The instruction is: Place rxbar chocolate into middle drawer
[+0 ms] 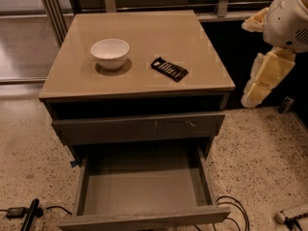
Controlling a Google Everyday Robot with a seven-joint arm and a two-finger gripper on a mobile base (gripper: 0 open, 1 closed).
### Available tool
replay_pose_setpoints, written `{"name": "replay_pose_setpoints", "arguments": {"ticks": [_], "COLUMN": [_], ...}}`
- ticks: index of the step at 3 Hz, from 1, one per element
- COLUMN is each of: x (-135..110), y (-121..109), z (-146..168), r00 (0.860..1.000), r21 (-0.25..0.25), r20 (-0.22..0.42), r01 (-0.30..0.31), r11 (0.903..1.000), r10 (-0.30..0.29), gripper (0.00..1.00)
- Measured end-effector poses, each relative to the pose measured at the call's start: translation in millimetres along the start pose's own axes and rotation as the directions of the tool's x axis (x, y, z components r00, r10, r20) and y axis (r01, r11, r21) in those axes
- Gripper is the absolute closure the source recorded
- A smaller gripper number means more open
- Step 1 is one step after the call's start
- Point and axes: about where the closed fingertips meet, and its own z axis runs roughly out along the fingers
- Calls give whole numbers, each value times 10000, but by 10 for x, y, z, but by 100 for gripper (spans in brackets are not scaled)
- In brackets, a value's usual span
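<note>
The rxbar chocolate, a flat black bar with thin white lines, lies on the tan cabinet top, right of centre. The middle drawer is pulled out wide open below, and its grey floor is bare. My gripper, with pale yellow pads, hangs pointing down off the cabinet's right side, well above the top edge. It is apart from the bar and holds nothing that I can see.
A white bowl stands on the cabinet top left of the bar. A shut grey drawer front with pale scratches sits above the open drawer. Cables and a black object lie on the speckled floor.
</note>
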Motion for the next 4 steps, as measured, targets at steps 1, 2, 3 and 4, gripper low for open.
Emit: {"name": "replay_pose_setpoints", "arguments": {"ticks": [1,2,3,4], "x": [-233,-390,-428,-617], "y": [-293,-391,-377,-447], "z": [128,142,166,437], "r00": [9634,9335,9360,9382], "r21": [-226,-135,-164,-355], "r20": [2118,2534,2544,2731], "r01": [-1631,-2587,-2475,-2112], "r11": [9864,9659,9687,9768], "r10": [1641,2536,2434,2128], "gripper": [0,0,0,0]}}
